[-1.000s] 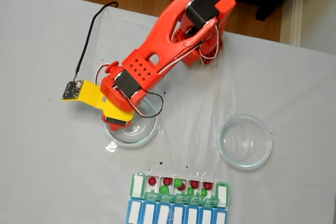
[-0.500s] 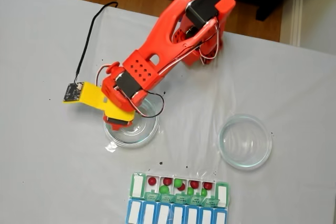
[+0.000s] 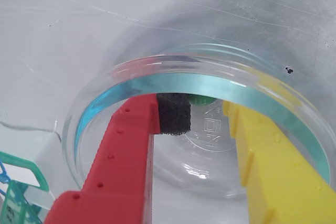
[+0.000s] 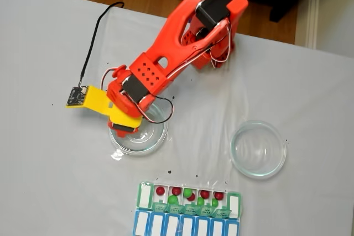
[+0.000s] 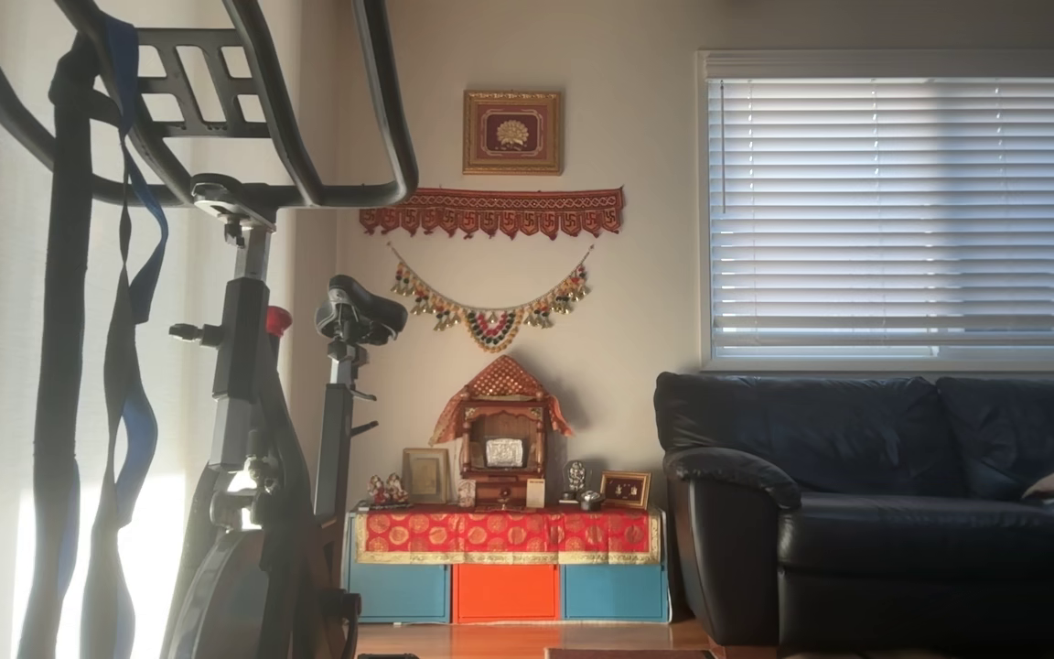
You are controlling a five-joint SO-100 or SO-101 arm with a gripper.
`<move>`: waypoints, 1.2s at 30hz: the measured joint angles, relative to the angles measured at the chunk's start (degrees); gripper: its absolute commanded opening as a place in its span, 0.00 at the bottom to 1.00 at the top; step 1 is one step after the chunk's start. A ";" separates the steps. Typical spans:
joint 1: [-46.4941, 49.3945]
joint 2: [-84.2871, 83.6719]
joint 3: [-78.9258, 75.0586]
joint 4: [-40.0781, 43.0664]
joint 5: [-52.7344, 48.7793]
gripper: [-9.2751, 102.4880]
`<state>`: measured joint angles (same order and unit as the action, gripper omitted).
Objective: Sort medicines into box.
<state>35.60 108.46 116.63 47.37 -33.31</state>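
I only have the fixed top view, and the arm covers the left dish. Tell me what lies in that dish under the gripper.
Observer: In the wrist view, one green ball lies in the dish by the wall ahead of the fingertips.
Operator: Report the gripper's state.
Observer: The gripper is open and down inside the dish. The ball is not held. It sits ahead of the gap, nearer the red finger.
Operator: Describe the fingertips.
Observer: The red finger carries a black foam pad at its tip. The yellow finger shows no pad.
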 measured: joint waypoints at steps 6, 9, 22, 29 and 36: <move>0.00 0.00 0.97 0.00 0.00 0.20; 0.00 0.00 1.05 0.00 -0.09 0.20; -0.97 0.00 3.69 -1.32 -2.46 0.18; -1.05 0.09 4.57 -2.46 -2.46 0.17; -1.05 0.53 5.62 -2.72 -2.46 0.15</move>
<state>34.54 108.98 122.26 44.65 -35.77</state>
